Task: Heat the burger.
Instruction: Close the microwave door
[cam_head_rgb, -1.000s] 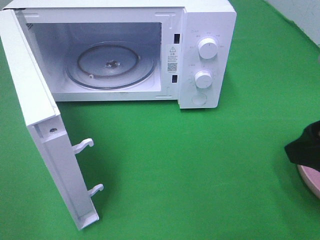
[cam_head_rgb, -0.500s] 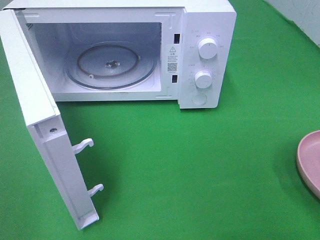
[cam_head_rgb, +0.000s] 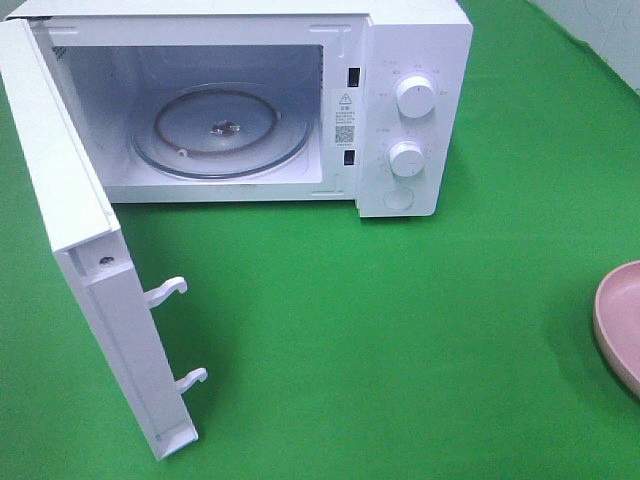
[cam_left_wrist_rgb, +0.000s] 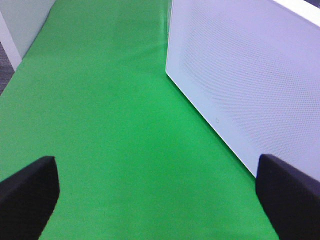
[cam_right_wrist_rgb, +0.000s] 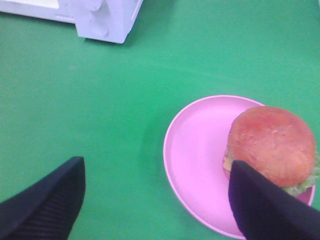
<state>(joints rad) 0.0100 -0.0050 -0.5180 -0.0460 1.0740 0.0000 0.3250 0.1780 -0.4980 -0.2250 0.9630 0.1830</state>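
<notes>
- A white boxy microwave oven (cam_head_rgb: 400, 110) stands at the far side of a green cloth-covered tabletop (cam_head_rgb: 400, 350).
- Its white hinged door (cam_head_rgb: 90, 270) is swung fully open to the left, with two hooked latch tabs on its free edge.
- Inside the oven, a round clear glass turntable (cam_head_rgb: 220, 130) lies flat on the cavity floor with nothing on it.
- Two round white dials (cam_head_rgb: 414, 97) sit one above the other on the control panel at the oven's right, with a round button below them.
- A round pink plate (cam_right_wrist_rgb: 200, 150) rests on the tabletop at the right, near side, well apart from the oven; the overhead view shows only its edge.
- The burger (cam_right_wrist_rgb: 272, 145), with a glossy brown domed bun and green lettuce showing at its rim, sits on the far-from-oven part of the pink plate.
- The right claw (cam_right_wrist_rgb: 155, 205) hovers above the plate's edge with its black fingers spread wide, holding nothing; one finger partly overlaps the burger in the wrist view.
- The left claw (cam_left_wrist_rgb: 157, 195) hangs beside the outer face of the open door, its black fingers fully apart and empty.
</notes>
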